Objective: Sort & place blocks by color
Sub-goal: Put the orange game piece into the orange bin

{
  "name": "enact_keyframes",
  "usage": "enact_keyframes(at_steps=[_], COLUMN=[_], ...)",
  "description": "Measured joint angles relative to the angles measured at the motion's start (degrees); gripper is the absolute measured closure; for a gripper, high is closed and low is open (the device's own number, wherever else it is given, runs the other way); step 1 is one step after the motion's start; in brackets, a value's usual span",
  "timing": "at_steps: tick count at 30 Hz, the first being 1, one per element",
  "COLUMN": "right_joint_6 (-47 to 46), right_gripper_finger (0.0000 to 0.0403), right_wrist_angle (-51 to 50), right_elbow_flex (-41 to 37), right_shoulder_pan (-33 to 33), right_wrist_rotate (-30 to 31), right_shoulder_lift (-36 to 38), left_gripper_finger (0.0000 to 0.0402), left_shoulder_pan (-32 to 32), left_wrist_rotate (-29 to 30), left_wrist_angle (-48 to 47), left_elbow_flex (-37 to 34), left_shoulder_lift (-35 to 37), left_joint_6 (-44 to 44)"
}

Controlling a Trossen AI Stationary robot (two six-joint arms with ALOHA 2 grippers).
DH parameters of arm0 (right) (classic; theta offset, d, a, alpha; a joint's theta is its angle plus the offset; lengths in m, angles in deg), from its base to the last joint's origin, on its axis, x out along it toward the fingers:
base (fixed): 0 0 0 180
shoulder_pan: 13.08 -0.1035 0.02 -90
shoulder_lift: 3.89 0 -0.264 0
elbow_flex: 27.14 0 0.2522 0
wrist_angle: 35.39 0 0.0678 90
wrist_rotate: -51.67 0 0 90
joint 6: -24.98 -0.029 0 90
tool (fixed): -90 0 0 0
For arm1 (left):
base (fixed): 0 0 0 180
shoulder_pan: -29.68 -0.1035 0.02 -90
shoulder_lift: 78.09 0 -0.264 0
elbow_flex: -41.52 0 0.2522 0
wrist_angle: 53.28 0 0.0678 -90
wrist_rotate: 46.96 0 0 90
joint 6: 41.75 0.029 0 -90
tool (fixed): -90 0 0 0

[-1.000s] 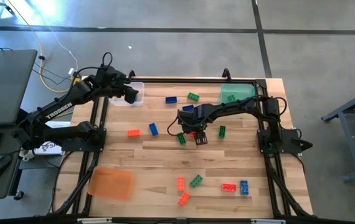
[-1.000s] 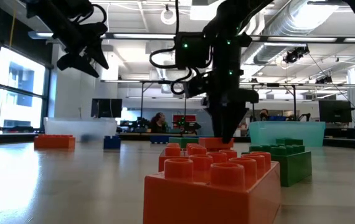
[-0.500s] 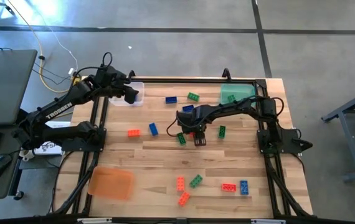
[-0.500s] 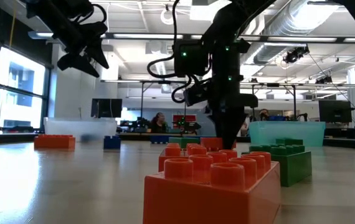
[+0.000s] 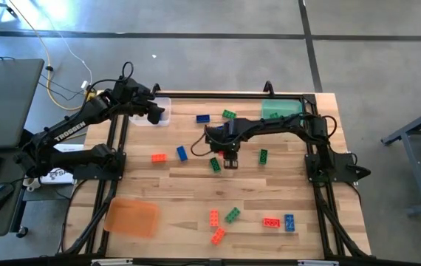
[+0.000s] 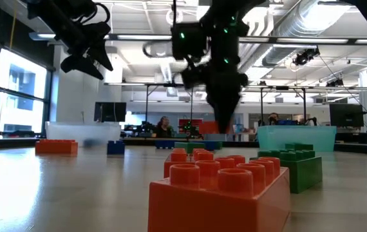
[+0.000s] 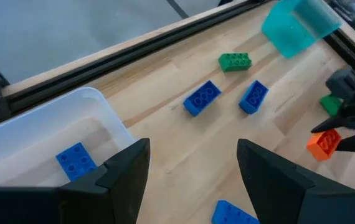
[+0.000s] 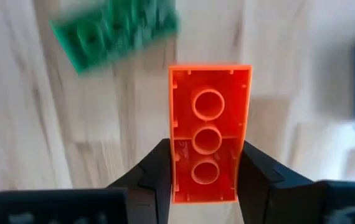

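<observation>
Now an orange brick (image 8: 209, 144) is clamped between the two fingers of the right tool (image 5: 229, 157), its hollow underside facing the wrist camera. It is held clear of the counter (image 5: 188, 199), above the middle of the boards, with a green brick (image 5: 215, 165) just beside it below and another green brick (image 5: 263, 155) a little farther off toward the right arm's base. In the low view the right tool (image 6: 221, 119) is seen hanging above the surface, though the brick itself is hard to make out there.

The left tool (image 5: 156, 112) is held over the clear tray (image 5: 163, 102) at the far left corner, its fingers (image 7: 124, 171) spread apart and gripping nothing. A blue brick (image 7: 75, 160) lies inside that tray. Two more blue bricks (image 7: 202, 98) (image 7: 253, 97) and a green one (image 7: 235, 60) lie on the counter beyond the tray.

A green tray (image 5: 281, 109) sits at the far right and an orange tray (image 5: 131, 216) at the near left. Further bricks (image 5: 214, 217) are scattered along the near edge.
</observation>
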Motion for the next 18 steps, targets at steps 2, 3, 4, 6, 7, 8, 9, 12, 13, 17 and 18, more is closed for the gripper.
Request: enact_keyframes(at_steps=[2, 3, 4, 6, 7, 8, 9, 12, 13, 17, 18], right_joint_6=[0.02, -0.05, -0.33, -1.09, -1.46, -1.88, -2.18, -2.64, -2.64, -2.73, -3.04], right_gripper_finger=[0.0295, 0.0295, 0.0295, 0.0295, 0.0295, 0.0295, 0.0295, 0.0295, 0.0295, 0.0295, 0.0295], right_wrist_angle=[0.05, -0.11, -0.17, -0.12, -0.06, -0.08, -0.16, -0.14, -0.25, -0.52, -0.6], right_elbow_flex=[3.21, 4.75, 6.28, 9.6, 11.17, 12.6, 14.05, 18.33, 19.74, 25.23, 26.53], right_shoulder_pan=[0.25, 0.38, 0.51, 0.74, 0.77, 0.86, 0.9, 0.85, 0.85, 0.99, 1.12], right_wrist_rotate=[0.06, -0.03, -0.04, -0.05, -0.03, 0.0, 0.03, -0.03, -0.05, -0.21, -0.25], right_shoulder_lift=[0.08, 0.09, 0.05, 0.06, 0.07, 0.07, 0.07, 0.07, 0.07, 0.07, 0.07], left_gripper_finger=[0.0172, 0.0172, 0.0172, 0.0172, 0.0172, 0.0172, 0.0172, 0.0169, 0.0166, 0.0151, 0.0146], left_shoulder_pan=[0.0, 0.0, 0.02, 0.04, 0.04, 0.04, 0.04, 0.04, 0.04, 0.07, 0.07], left_wrist_rotate=[-2.19, -3.26, -4.0, -4.21, -4.14, -4.09, -4.03, -3.97, -3.97, -4.64, -5.51], left_wrist_angle=[0.09, 0.07, 0.05, -0.18, -0.33, -0.34, -0.34, -0.95, -1.37, -1.21, -0.77], left_elbow_flex=[0.0, 0.0, 0.0, 0.0, 0.0, 0.0, 0.0, 0.0, 0.0, 0.0, 0.0], left_shoulder_lift=[0.0, 0.0, 0.0, 0.0, 0.0, 0.0, 0.0, 0.0, 0.0, 0.0, 0.0], left_joint_6=[0.02, 0.02, 0.0, -0.03, -0.06, -0.14, -0.15, -0.09, 0.01, -0.14, -0.14])
